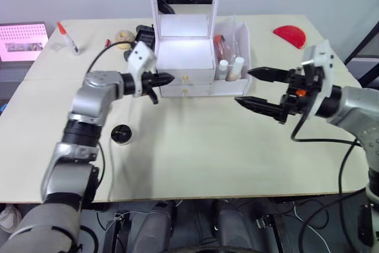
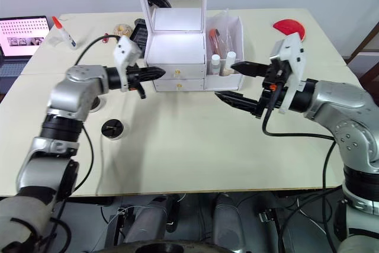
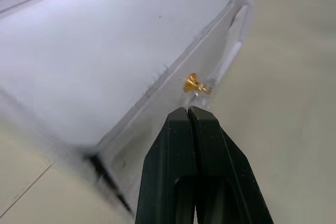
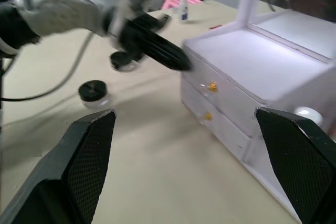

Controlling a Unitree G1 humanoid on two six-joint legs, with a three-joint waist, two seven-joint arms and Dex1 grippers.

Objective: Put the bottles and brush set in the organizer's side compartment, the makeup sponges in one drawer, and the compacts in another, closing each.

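The white organizer (image 1: 183, 51) stands at the table's back middle, both drawers (image 1: 198, 84) pushed in. My left gripper (image 1: 168, 78) is shut and empty, its tip just left of the upper drawer's gold knob (image 3: 195, 84). My right gripper (image 1: 243, 87) is open wide in front of the side compartment (image 1: 235, 87), which holds two white-capped bottles (image 1: 231, 67) and a clear pack (image 1: 228, 35); I cannot tell if that is the brush set. One black compact (image 1: 121, 134) lies on the table under my left forearm, and a second compact (image 4: 123, 61) sits farther back. The makeup sponges are out of view.
To the left of the organizer lie a yellowish ring roll (image 1: 124, 37), a glue bottle (image 1: 68, 37) and a black gadget (image 1: 145, 31). A red half-disc (image 1: 290, 35) sits at the back right. A pink screen (image 1: 22, 42) is at the far left.
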